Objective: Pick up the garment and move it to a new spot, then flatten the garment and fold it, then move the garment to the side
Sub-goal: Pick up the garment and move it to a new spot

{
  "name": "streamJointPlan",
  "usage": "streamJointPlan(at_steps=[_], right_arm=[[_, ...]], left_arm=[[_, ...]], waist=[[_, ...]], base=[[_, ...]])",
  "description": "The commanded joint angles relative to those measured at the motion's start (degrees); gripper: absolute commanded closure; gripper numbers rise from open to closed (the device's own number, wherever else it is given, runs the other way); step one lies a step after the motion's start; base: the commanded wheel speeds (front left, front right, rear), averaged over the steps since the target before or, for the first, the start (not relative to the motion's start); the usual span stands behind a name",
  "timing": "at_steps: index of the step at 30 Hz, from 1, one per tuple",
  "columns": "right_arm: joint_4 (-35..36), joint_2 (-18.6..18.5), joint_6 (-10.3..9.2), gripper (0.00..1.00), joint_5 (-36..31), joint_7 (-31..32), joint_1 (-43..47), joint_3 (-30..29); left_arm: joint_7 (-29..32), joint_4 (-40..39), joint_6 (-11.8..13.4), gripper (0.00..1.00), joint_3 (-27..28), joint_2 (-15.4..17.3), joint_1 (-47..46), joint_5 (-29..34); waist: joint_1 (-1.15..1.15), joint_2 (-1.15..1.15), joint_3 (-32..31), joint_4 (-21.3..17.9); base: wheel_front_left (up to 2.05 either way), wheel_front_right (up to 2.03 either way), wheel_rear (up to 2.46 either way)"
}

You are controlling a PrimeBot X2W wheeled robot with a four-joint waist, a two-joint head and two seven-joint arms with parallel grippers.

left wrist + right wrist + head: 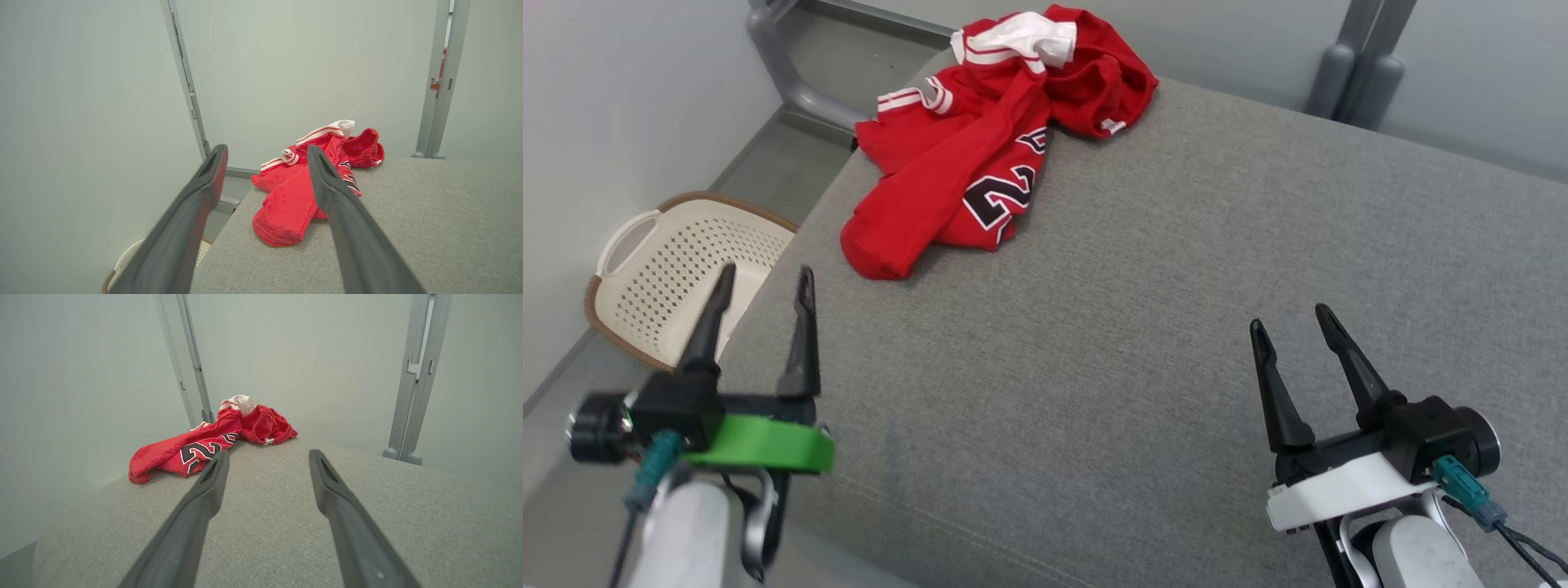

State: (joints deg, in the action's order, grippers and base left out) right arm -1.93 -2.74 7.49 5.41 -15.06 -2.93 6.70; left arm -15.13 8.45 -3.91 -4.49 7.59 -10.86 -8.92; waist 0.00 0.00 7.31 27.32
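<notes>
One crumpled red jersey (980,155) with white trim and black numbers lies in a heap at the far left corner of the wide grey fabric-covered surface (1192,269), and its side reaches close to the left edge. Nothing is lifted, so I judge that the first step, the picking up, is in hand but not yet begun. The left gripper (766,273) hovers at the near left edge and the right gripper (1290,318) over the near right part. Both are spread wide, hold nothing, and are well apart from the jersey. A cream perforated plastic basket (670,269) stands on the floor beside the left edge. Next, you should probably reach forward and close on a thick fold, so that the cloth does not slide off the edge.
</notes>
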Motion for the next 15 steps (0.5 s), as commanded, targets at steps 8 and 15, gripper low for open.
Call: streamJointPlan(at_steps=[8, 15], right_arm=[[2.6, -0.3, 0.00, 0.00, -2.3, -0.2, -5.4, 0.5], [4.8, -0.2, 0.00, 0.00, -3.5, -0.2, -8.4, 0.4]], left_arm=[[5.9, 8.0, -3.1, 0.00, 0.1, 10.0, -23.9, -1.0], [13.5, 19.3, -3.6, 0.00, -3.8, 16.4, -34.6, -8.7]], waist=[[0.00, 0.00, 11.2, -12.0], [0.00, 0.00, 16.7, -18.1]], base=[[0.00, 0.00, 0.00], [0.00, 0.00, 0.00]])
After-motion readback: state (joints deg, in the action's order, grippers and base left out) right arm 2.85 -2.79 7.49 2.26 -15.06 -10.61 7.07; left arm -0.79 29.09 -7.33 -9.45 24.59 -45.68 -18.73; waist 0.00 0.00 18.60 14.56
